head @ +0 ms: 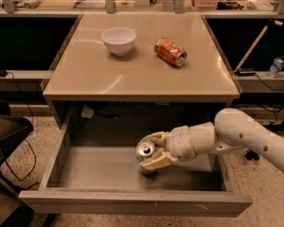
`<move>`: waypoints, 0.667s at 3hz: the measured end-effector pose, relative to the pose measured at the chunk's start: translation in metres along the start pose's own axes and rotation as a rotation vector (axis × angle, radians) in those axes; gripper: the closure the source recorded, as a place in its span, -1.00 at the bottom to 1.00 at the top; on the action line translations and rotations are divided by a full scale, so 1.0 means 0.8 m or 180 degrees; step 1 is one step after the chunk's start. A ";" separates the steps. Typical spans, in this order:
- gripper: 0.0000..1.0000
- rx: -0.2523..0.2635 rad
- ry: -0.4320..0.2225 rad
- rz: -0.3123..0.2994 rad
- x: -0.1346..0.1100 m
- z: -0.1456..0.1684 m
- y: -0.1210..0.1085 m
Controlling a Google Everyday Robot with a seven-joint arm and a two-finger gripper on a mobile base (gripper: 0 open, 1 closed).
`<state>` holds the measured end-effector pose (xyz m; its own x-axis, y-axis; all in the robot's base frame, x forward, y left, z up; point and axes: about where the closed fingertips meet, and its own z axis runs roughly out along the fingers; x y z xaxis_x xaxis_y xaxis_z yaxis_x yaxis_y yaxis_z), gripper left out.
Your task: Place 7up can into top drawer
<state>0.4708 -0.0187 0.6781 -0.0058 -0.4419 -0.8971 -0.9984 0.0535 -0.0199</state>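
Observed: the white arm enters from the right edge and reaches leftward and slightly downward over the right side wall of the top drawer, which stands pulled fully out beneath the table. The forearm runs almost level. The wrist section lies inside the drawer opening, right of centre.

End effector: the gripper is inside the drawer, pointing left. Its two tan fingers are opening around the 7up can, one above and behind the can and the other below and in front. The jaws are releasing the can's body.

Task item: the 7up can sits within the drawer, near the middle and slightly right, over the grey floor. Its silver top with pull tab is tilted up and toward the camera (the can is not upright). Whether its base touches the floor cannot be told, as the lower finger covers that part.

Other items: a white bowl stands upright on the tabletop toward the back left. An orange soda can lies on its side to the bowl's right, well apart from it. Both are clear of the arm. A small bottle stands on the shelf at far right.
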 end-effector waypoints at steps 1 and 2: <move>-0.77 0.0000 0.0000 0.0000 0.000 0.000 0.000; -1.00 -0.0001 0.0000 0.0000 0.000 0.000 0.000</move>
<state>0.4707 -0.0187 0.6781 -0.0057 -0.4418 -0.8971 -0.9984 0.0533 -0.0199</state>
